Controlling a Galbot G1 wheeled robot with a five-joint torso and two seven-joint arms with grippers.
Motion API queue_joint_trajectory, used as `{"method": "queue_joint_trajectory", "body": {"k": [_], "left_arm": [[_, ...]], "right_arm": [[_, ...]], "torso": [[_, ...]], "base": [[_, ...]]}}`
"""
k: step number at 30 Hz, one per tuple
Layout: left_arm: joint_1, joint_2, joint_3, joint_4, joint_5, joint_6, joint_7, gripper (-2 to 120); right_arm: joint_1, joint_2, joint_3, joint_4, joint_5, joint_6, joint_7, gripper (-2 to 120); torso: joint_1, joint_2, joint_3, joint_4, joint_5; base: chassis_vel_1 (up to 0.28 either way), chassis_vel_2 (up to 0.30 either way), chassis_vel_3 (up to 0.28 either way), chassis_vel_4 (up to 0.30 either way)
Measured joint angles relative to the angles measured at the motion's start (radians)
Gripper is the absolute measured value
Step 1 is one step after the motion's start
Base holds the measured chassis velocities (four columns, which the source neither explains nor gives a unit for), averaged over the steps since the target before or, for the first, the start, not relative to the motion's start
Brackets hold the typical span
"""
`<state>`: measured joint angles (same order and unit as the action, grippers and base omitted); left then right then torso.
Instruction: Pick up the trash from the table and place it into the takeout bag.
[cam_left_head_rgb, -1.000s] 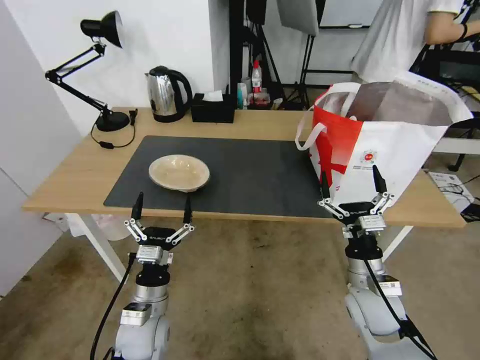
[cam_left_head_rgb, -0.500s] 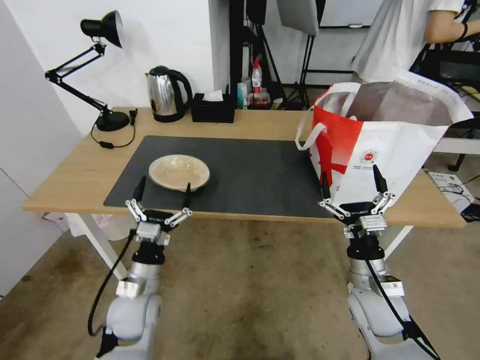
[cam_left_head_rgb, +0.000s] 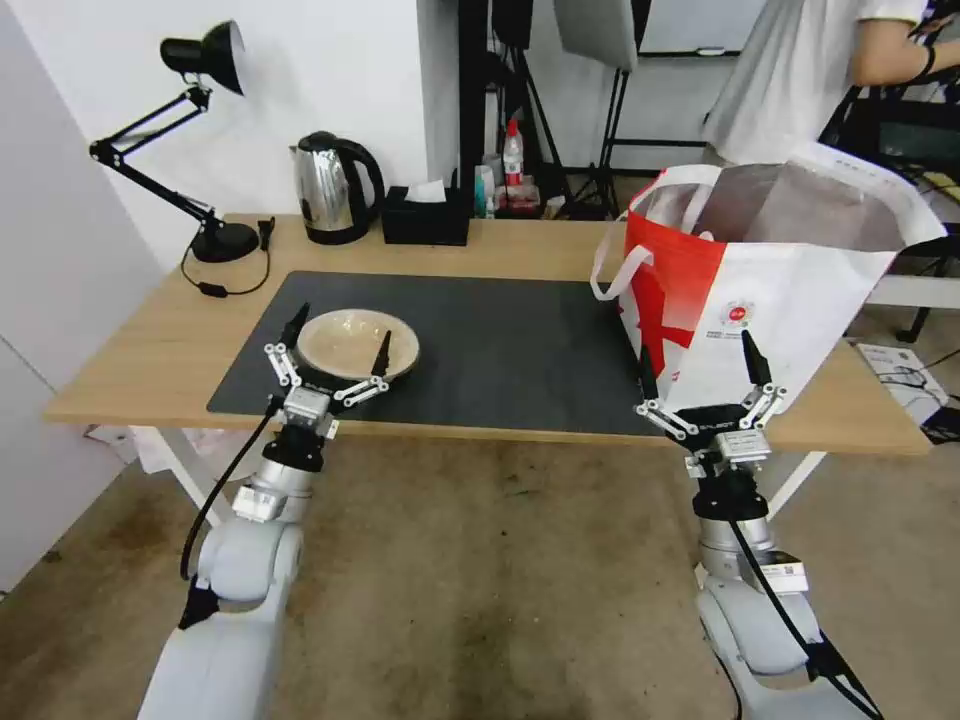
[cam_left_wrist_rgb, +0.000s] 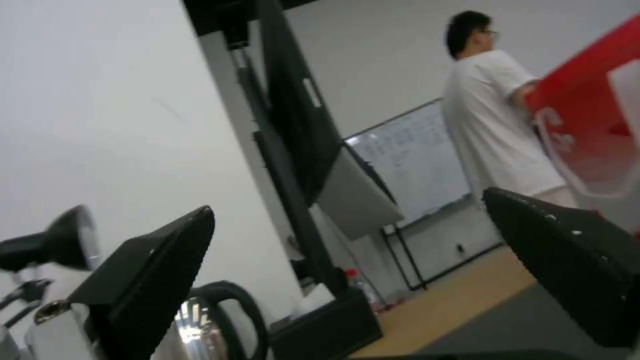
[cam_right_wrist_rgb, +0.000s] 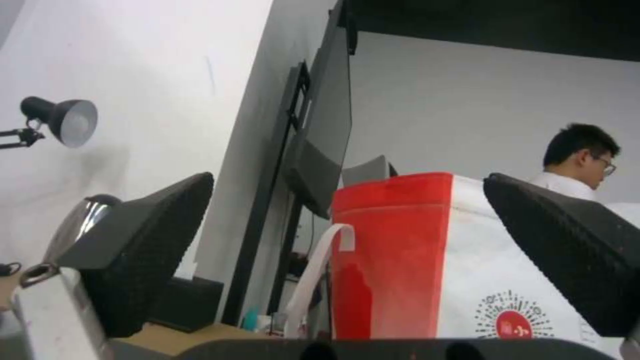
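Now my left claw (cam_left_head_rgb: 338, 343) hangs spread wide in the air well above the table, not touching the shallow beige bowl (cam_left_head_rgb: 358, 345). The bowl rests on the dark mat (cam_left_head_rgb: 500, 350) of the table (cam_left_head_rgb: 150, 350). My right claw (cam_left_head_rgb: 697, 375) hangs spread before the takeout bag (cam_left_head_rgb: 800, 300), which stands at the table's right end.

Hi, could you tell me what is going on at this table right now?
The robot is clearing trash into the takeout bag standing on the right end of the table. Its left gripper, fingers open, is in the air well above the table, not touching the shallow beige bowl on the dark mat. The right gripper hangs open in front of the bag.
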<state>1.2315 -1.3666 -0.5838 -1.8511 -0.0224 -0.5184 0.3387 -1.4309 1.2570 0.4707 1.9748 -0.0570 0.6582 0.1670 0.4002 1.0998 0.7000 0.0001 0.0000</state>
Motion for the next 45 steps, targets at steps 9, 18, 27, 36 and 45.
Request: {"method": "queue_joint_trajectory", "body": {"k": [9,18,27,36,45], "left_arm": [[-0.045,0.049,-0.002,0.024,-0.007,0.042,0.124,100],[-0.088,0.091,-0.014,0.059,-0.012,0.080,0.236,100],[-0.092,0.103,-0.027,0.068,-0.001,0.120,0.295,100],[-0.120,0.100,-0.026,0.108,0.056,0.124,0.327,100],[-0.152,0.102,-0.021,0.153,0.094,0.122,0.337,100]], "right_arm": [[-0.002,0.003,-0.004,0.000,-0.001,0.000,-0.001,100],[-0.001,0.008,-0.004,-0.002,-0.003,-0.002,-0.002,100],[0.002,0.014,-0.007,-0.005,-0.004,-0.004,-0.002,100],[0.002,0.013,-0.003,-0.006,-0.004,-0.004,-0.002,100],[0.006,0.017,-0.001,-0.009,-0.003,-0.005,-0.002,100]], "torso": [[0.000,0.000,0.000,-0.0001,0.0001],[0.000,0.000,0.000,-0.0002,0.0000],[0.000,0.000,0.000,0.0000,-0.0001],[0.000,0.000,0.000,-0.0001,0.0000],[0.000,0.000,0.000,-0.0001,0.0001]], "base": [[0.000,0.000,0.000,0.000],[0.000,0.000,0.000,0.000],[0.000,0.000,0.000,0.000],[0.000,0.000,0.000,0.000],[0.000,0.000,0.000,0.000]]}}
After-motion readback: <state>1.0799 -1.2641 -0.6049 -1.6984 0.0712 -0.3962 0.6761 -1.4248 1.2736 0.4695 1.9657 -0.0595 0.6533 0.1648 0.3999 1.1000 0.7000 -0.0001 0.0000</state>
